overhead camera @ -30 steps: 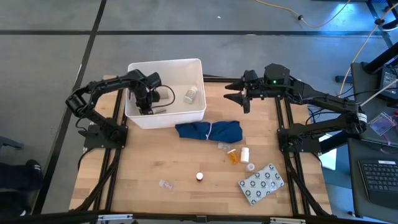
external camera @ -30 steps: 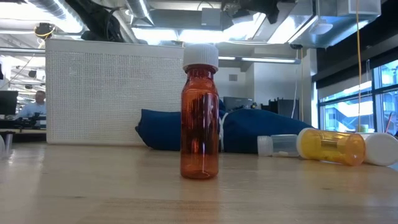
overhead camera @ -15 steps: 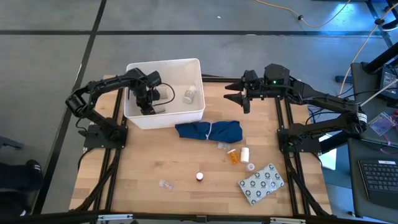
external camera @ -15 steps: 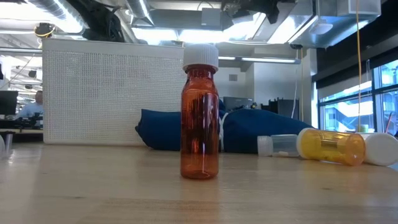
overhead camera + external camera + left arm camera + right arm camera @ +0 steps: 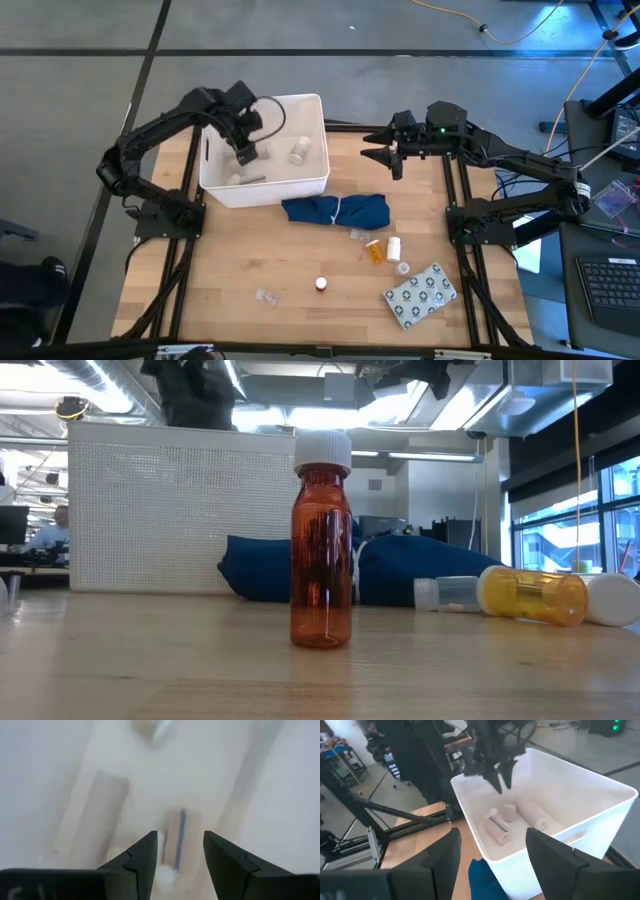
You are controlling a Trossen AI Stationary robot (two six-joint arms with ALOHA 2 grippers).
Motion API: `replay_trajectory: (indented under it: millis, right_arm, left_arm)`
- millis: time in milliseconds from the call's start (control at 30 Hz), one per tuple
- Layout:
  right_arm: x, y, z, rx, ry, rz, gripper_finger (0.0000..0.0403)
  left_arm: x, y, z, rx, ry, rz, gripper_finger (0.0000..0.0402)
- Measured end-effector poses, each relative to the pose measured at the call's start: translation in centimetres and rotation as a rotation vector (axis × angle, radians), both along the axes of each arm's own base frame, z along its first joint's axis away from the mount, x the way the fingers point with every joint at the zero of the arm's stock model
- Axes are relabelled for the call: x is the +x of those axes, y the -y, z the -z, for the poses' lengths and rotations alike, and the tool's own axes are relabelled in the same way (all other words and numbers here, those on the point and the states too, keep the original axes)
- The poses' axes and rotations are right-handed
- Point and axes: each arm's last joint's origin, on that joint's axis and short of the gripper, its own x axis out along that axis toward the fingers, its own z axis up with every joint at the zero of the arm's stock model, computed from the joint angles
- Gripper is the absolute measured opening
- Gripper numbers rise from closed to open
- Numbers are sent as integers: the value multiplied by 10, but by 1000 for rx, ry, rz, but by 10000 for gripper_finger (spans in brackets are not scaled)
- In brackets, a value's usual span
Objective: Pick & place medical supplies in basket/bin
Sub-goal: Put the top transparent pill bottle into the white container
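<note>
At ten o'clock on the table: white tub [image 5: 312,182] holding gauze rolls [image 5: 540,823], left gripper [image 5: 246,153] hanging above its inside, jaws apart on nothing. At two o'clock: right gripper [image 5: 373,155] waiting over bare wood, jaws apart, empty. From centre toward five o'clock: blue cloth [image 5: 335,211], orange bottle, grey blister pack [image 5: 420,295], then upright amber bottle [image 5: 321,555] and clear vial [image 5: 266,296] near six.
</note>
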Motion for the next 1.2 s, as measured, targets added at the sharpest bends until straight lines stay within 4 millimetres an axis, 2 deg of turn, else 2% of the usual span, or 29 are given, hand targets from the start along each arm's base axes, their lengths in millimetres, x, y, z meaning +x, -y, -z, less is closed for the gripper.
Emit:
replay_trajectory:
  millis: [133, 267, 467, 633, 867, 1033, 1200]
  right_arm:
    - [-1, -2, 4, -1, -43, -21, 223]
    - [-4, -2, 11, 6, -121, -23, 223]
    - [-6, -3, 18, 22, -194, -26, 223]
    - [-7, -3, 19, 26, -207, -25, 223]
    - [-7, -8, 23, -33, -256, -57, 211]
    - [-7, -18, 28, -52, -320, -61, 192]
    - [-7, -26, 31, -60, -362, -67, 173]
  left_arm:
    - [1, 2, -26, 6, 138, -37, 153]
    - [7, 11, -46, 1, 316, 6, 152]
    - [22, 35, -79, 107, 561, 124, 146]
    - [42, 61, -100, 112, 758, 180, 106]
    - [72, 109, -103, 99, 854, 412, 10]
    - [91, 143, -94, 146, 855, 448, 2]
    - [123, 176, -80, 171, 862, 456, 2]
